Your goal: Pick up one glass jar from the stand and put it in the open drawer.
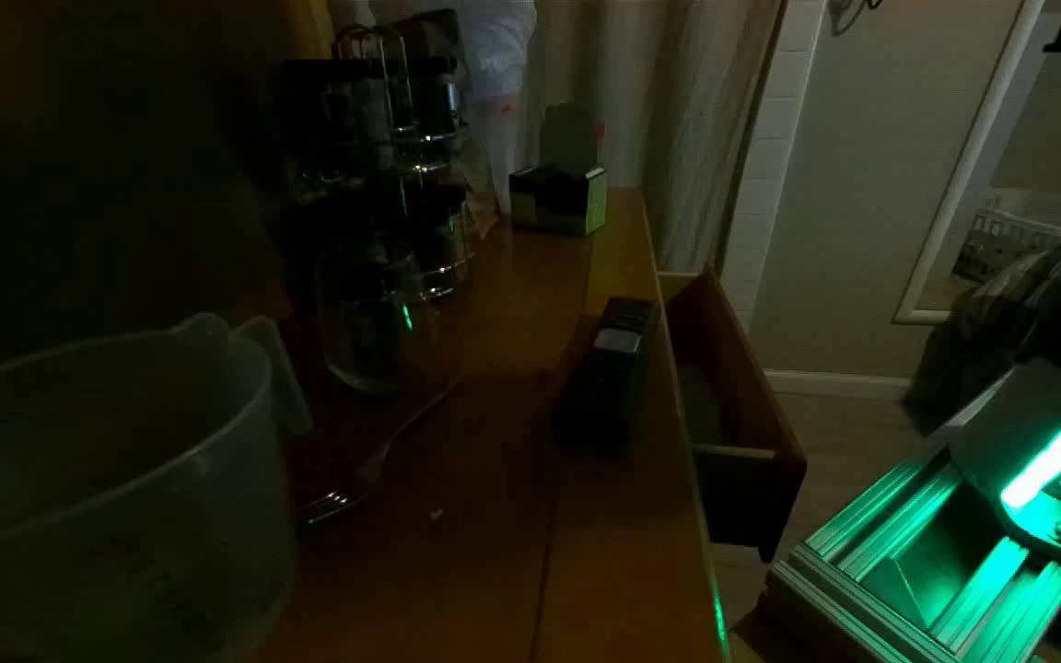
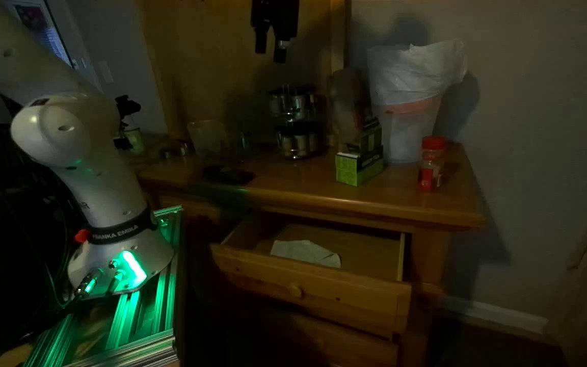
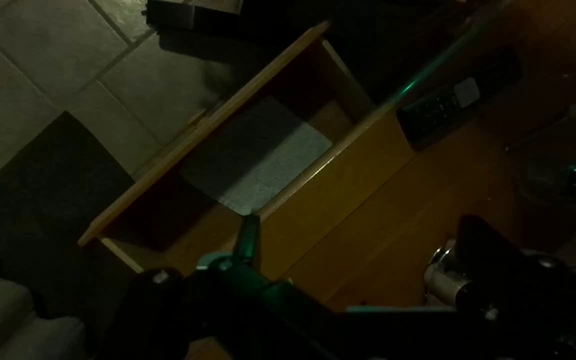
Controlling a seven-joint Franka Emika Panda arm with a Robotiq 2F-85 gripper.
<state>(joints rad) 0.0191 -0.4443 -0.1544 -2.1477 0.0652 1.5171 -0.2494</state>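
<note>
The jaws are spread apart, and in an exterior view they hang in the air, above the level of the desk [image 2: 298, 178]. The wrist view shows them wide as well. Below them, in that exterior view, stands the tiered metal rack [image 2: 291, 121], and small glass jars [image 2: 299, 106] sit on both of its tiers. Lower than the jaws, and more to the right there, the wooden drawer [image 2: 324, 293] stands open; a pale sheet [image 2: 303, 252] lies on its bottom. Down and left from the jaws is a translucent plastic jug [image 2: 207, 137], of which I cannot tell the content. Between this jug and the rack there is a clear glass vessel [image 1: 369, 354]. To the right of the jaws, and lower, stand an opened green cardboard box [image 2: 359, 165], its inside too dark to read, a translucent bin [image 2: 405, 135] with a white plastic bag [image 2: 413, 81] over its rim, and a red-lidded jar [image 2: 430, 171].
</note>
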